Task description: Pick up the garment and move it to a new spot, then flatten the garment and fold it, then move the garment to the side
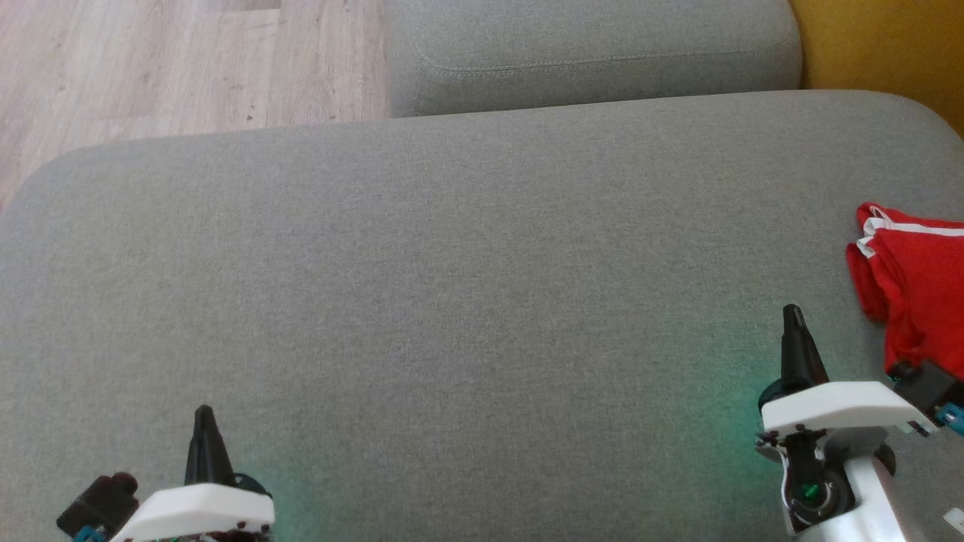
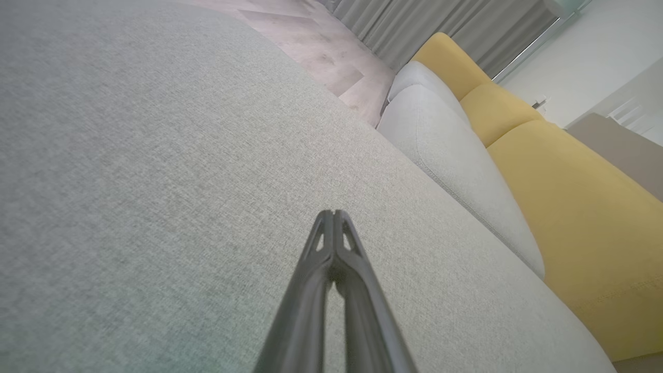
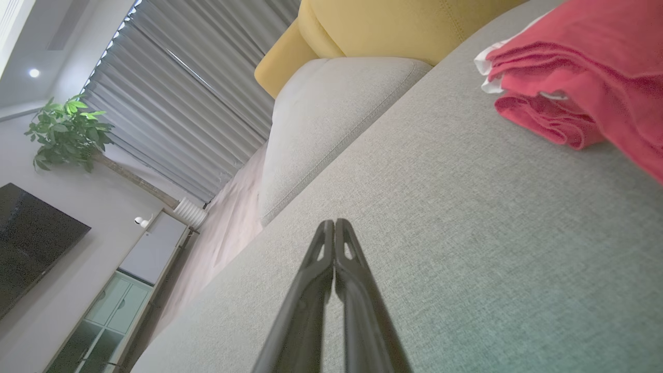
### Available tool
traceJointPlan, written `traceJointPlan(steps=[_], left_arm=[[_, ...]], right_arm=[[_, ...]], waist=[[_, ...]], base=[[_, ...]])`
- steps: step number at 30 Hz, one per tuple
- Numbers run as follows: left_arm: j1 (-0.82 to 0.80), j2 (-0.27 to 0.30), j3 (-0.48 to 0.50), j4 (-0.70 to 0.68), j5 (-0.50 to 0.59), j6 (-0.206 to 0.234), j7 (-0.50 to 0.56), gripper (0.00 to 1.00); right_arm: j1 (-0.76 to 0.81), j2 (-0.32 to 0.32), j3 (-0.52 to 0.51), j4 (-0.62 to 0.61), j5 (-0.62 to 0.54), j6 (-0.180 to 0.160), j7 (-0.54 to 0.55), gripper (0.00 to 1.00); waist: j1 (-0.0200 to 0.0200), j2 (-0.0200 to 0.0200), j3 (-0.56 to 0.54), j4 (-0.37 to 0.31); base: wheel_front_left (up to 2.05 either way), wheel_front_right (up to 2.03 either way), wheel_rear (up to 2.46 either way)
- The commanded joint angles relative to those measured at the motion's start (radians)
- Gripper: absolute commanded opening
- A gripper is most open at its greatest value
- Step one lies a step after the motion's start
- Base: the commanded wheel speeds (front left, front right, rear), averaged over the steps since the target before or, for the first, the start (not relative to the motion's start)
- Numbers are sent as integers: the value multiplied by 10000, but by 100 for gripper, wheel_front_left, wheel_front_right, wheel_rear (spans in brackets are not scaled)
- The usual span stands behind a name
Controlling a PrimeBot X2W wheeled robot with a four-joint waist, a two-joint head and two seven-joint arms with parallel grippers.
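Observation:
The garment [image 1: 915, 282] is red with white trim and lies folded at the right edge of the grey sofa seat [image 1: 452, 301]. In the right wrist view the garment [image 3: 585, 77] sits folded over itself at the upper right. My right gripper [image 1: 791, 312] is shut and empty, hovering just left of the garment without touching it; its tips [image 3: 334, 224] meet over bare cushion. My left gripper [image 1: 204, 412] is shut and empty at the lower left, far from the garment. In the left wrist view its closed tips [image 2: 333, 213] point across the grey fabric.
A second grey cushion [image 1: 587, 49] lies beyond the seat, with yellow upholstery [image 1: 881, 45] at the far right. Wooden floor [image 1: 151, 68] shows at the upper left. Curtains [image 3: 181, 103], a plant [image 3: 67, 129] and a cabinet [image 3: 119, 305] stand farther off.

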Motion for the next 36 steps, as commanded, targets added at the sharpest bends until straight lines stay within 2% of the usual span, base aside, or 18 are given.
traceJointPlan(steps=[1,36], left_arm=[[-547,49,273,-374,-282,-66,51,0],[-830,71,686,-708,-4289,-478,1084,0]], right_arm=[[-144,-32,5,-440,302,1,94,0],[223,-36,-491,-1440,4310,2,1124,0]], waist=[[0,0,-1,1],[-1,0,-41,20]], base=[[0,0,0],[0,0,0]])
